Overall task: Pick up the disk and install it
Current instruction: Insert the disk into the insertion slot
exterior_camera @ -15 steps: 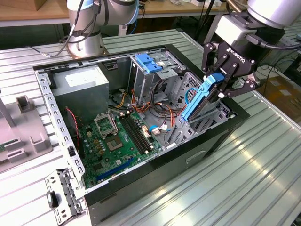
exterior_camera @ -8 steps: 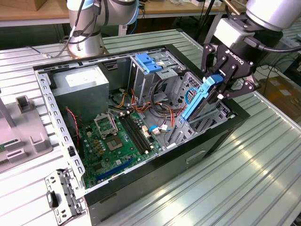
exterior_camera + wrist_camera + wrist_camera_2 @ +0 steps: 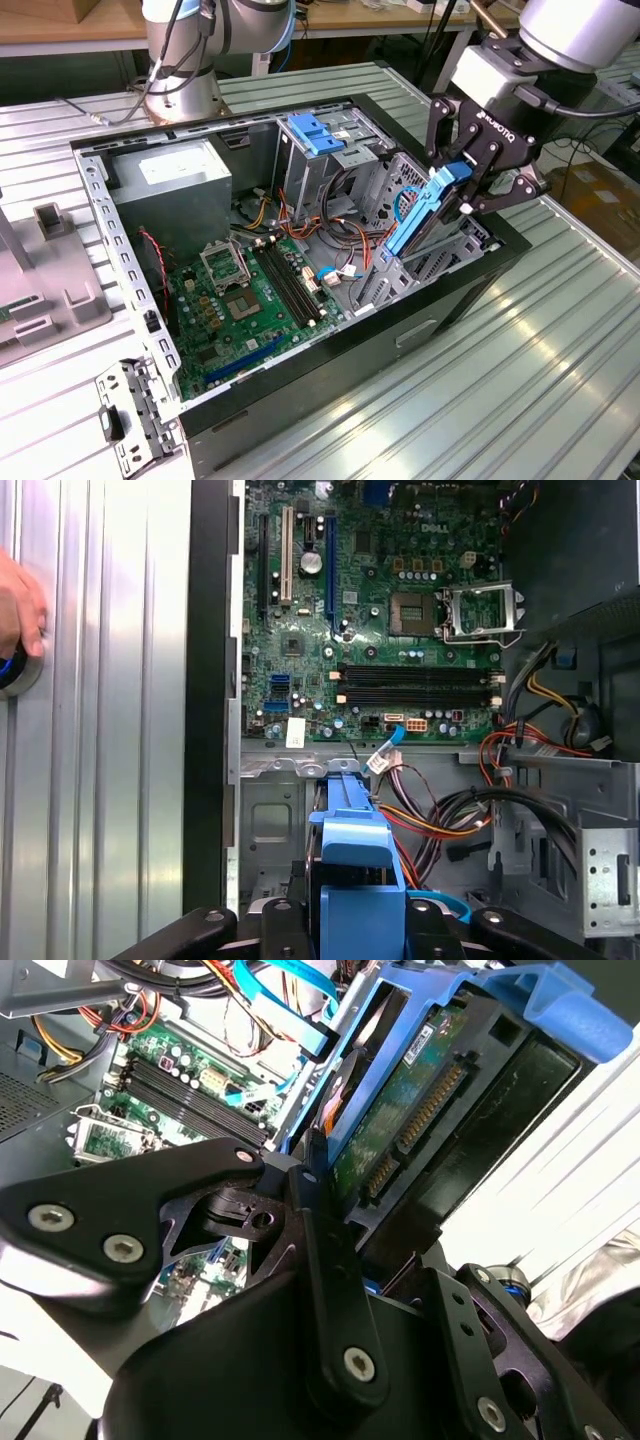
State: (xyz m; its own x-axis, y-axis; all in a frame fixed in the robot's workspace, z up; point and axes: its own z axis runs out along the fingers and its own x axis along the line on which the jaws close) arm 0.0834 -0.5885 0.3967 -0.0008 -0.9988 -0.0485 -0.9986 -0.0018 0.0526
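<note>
Disk [image 3: 420, 215], a flat silver metal hard drive framed by a bright blue plastic carrier, is shown held aslant over the open black computer case [image 3: 330, 385], toward the exterior view's right. From that view's left to its right are seen:

- the big grey metal box with a white sticker [image 3: 170, 190]
- the green motherboard [image 3: 250, 300]
- the light-blue ridged plastic latch [image 3: 315, 135]
- the bundled black and orange cables [image 3: 352, 205]
- the grey perforated metal drive bay [image 3: 400, 275]
- the disk
- the black gripper [image 3: 468, 190], whose fingers are clamped on the carrier's upper end

The long axis is steeply tilted: the upper end is raised toward the gripper, and the lower end is pointed down at the bay's mouth. Whether it is entered cannot be told. In the second wrist view the disk's [image 3: 430, 1110] green circuit-board face and dark connector are turned to the camera. The step is judged best done with the carrier's edges held parallel to the bay's walls, travel directed along the long axis alone, the clamp firm against twist, and the cables clear of the lower end.
</note>
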